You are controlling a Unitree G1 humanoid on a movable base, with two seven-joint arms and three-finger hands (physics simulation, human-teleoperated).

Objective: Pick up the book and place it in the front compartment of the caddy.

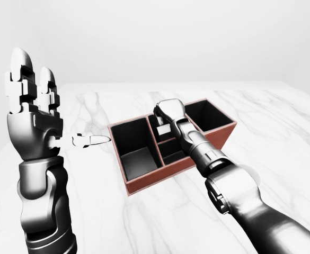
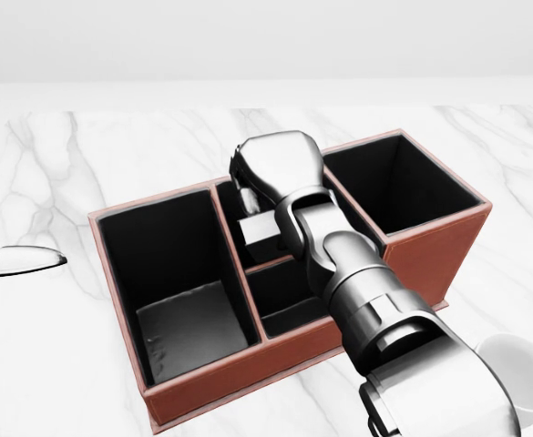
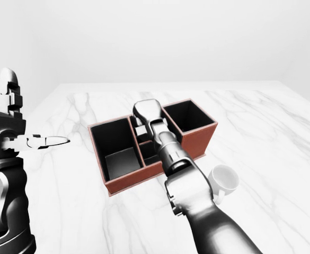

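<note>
Book (image 2: 259,228), small, stiff and likely light, sits clamped by its edges in right hand (image 2: 271,177) over caddy (image 2: 412,250), centre frame.

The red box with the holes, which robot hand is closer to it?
The right hand. It reaches down over the caddy's middle compartments. The left hand is raised, fingers open, off to the caddy's left in the left-eye view.

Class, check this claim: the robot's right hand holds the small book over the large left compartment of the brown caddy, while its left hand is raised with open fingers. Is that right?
Not quite. In the head view the right hand holds the book over the caddy's upper middle compartment, not the large left one, which lies apart from the hand. The left hand is indeed raised, fingers open.
</note>
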